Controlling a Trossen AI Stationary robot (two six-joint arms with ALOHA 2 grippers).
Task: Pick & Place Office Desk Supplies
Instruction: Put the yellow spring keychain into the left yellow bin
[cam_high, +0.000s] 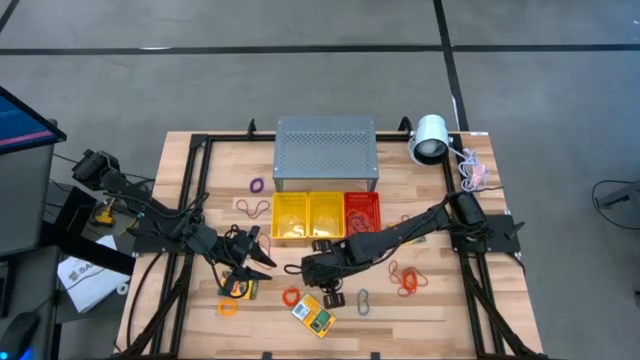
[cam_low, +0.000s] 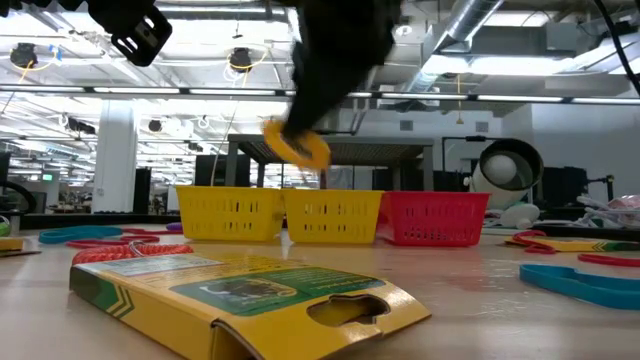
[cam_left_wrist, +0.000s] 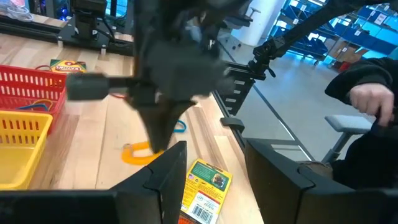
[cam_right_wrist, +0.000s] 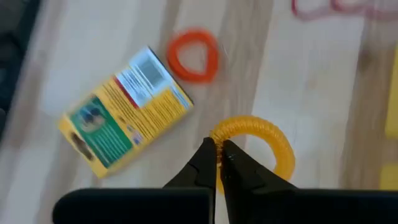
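My right gripper (cam_right_wrist: 216, 146) is shut on a yellow-orange coiled band loop (cam_right_wrist: 261, 134) and hangs over the table's near middle (cam_high: 328, 288). Below it lie a yellow-and-green card box (cam_right_wrist: 124, 112) and an orange band loop (cam_right_wrist: 194, 55). In the low view the held loop (cam_low: 297, 145) hangs in the air in front of the yellow baskets. My left gripper (cam_high: 255, 258) stands open to the left of it, above a second card box (cam_high: 240, 288), with nothing between its fingers (cam_left_wrist: 168, 177). My right gripper pinches the band loop at one spot of its coiled rim (cam_right_wrist: 225, 132) between its two fingertips. The fingers come from above, slanting down. The loop is lifted clear of the table and sticks out beyond the fingertips (cam_low: 300, 150).
Two yellow mesh baskets (cam_high: 307, 216) and a red one (cam_high: 362, 210) stand mid-table before the grey perforated box (cam_high: 327, 153). Red bands (cam_high: 405, 278), a blue-grey clip (cam_high: 365, 300) and more loops (cam_high: 228, 307) lie scattered. A person's hand (cam_left_wrist: 373, 102) shows beyond the table.
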